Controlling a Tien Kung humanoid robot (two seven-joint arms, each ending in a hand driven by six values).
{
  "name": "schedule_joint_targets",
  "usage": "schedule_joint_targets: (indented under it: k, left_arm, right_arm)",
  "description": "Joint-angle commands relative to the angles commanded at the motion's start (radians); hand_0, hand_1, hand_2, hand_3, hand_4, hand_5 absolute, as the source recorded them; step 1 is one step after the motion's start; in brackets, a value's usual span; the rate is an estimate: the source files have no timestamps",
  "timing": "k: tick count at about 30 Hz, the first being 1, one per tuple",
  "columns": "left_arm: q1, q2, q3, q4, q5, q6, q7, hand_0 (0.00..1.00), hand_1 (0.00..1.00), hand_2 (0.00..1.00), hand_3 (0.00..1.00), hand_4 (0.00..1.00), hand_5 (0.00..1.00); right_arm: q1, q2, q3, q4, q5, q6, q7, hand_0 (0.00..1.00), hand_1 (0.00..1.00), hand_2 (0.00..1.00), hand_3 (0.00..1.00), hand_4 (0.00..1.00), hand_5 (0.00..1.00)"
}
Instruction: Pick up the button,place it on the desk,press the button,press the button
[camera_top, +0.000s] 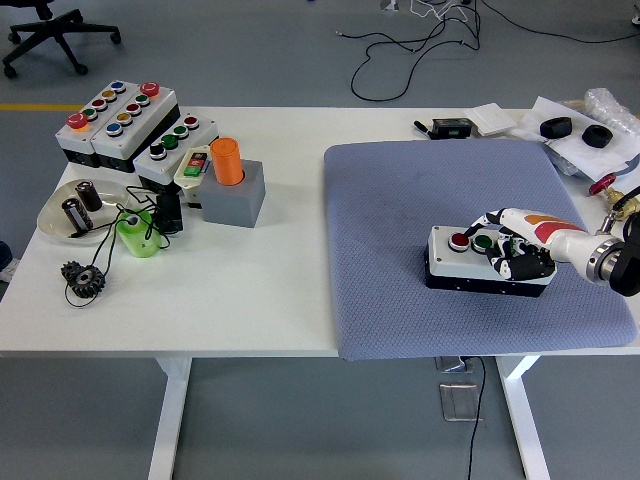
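1. White bench (280, 300) fills the mid frame; grey floor w/ loose cables at top, office chair upper left.
2. Blue-grey mat (400, 200) covers the bench's right half.
3. Button box (470, 262) sits flat on the mat, lower right; red + green buttons on top. Looks already placed; pressing stage, I'd judge.
4. Right hand (512, 245) comes in from the right edge, fingers curled over the box's right part, one fingertip by the green button; grips nothing that I can see.
5. Risk: an off-centre push could slide the box on the mat, or hit the wrong button.
6. Left side: spare button boxes, orange cylinder on a grey block, gear, dish.
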Motion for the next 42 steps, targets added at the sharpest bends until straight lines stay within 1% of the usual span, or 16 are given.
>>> schedule_joint_targets:
  k: [10, 18, 28, 42]
  left_arm:
    - [-0.001, 0.0, -0.003, 0.0, 0.001, 0.001, 0.0, 0.624, 0.588, 0.569, 0.549, 0.304, 0.998]
    - [-0.008, 0.001, -0.001, 0.0, -0.001, 0.001, 0.001, 0.625, 0.588, 0.568, 0.547, 0.306, 0.998]
    - [-0.013, 0.002, -0.008, 0.0, 0.002, 0.0, 0.0, 0.625, 0.588, 0.568, 0.546, 0.302, 0.998]
    - [-0.012, -0.001, -0.007, -0.001, 0.0, 0.0, 0.0, 0.626, 0.587, 0.565, 0.543, 0.307, 0.998]
  right_arm:
    - [-0.003, 0.006, -0.003, -0.013, -0.005, 0.011, -0.004, 0.126, 0.02, 0.157, 0.766, 0.44, 0.002]
    - [0.006, 0.009, -0.007, -0.021, -0.01, 0.027, -0.013, 0.133, 0.02, 0.158, 0.764, 0.464, 0.002]
    - [0.009, 0.001, 0.016, 0.023, -0.027, 0.028, -0.019, 0.135, 0.021, 0.159, 0.762, 0.468, 0.002]
    - [0.005, 0.004, -0.004, 0.014, -0.025, 0.043, -0.021, 0.14, 0.022, 0.161, 0.762, 0.483, 0.002]
